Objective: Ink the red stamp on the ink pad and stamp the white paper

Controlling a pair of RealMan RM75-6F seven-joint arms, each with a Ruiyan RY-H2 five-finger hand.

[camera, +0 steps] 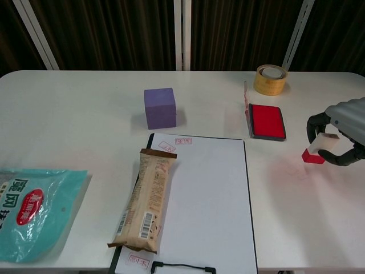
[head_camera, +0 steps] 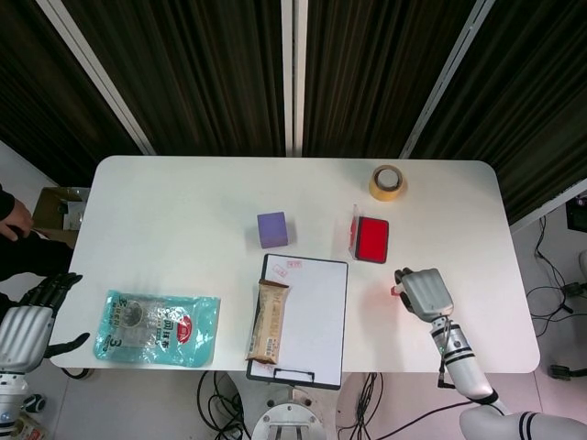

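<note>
The red stamp is pinched in the right hand, red face down, over the bare table right of the clipboard and nearer the front than the ink pad. The pad lies open, lid raised on its left edge, with a roll of yellow tape behind it. The white paper on the clipboard carries faint red marks near its top left; a snack bar lies across its left edge. A purple cube sits behind. The left hand, fingers apart and holding nothing, hangs off the table's left end beside a teal bag.
</note>
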